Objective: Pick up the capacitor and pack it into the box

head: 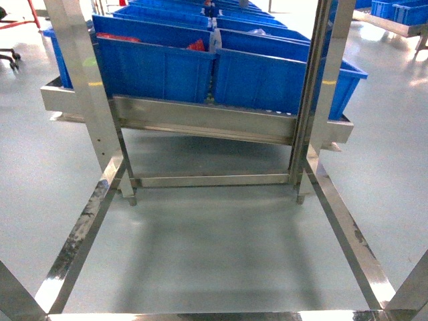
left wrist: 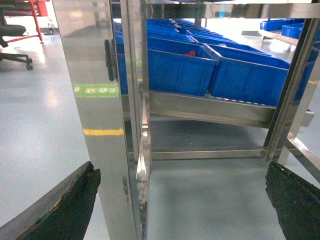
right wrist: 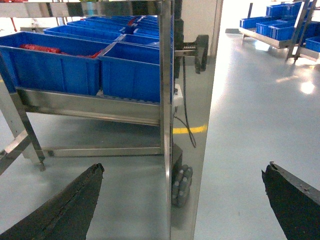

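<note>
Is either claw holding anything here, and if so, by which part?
Nothing is held. The left claw and right claw both stand open with only floor and steel posts seen between their fingers; no capacitor or box shows.

Ahead of me, bins (head: pixel 157 67) sit in rows on a rack shelf (head: pixel 200 120), floor (head: pixel 214 247) beneath. Something, maybe parts (head: pixel 196 45), lies in one bin.
</note>
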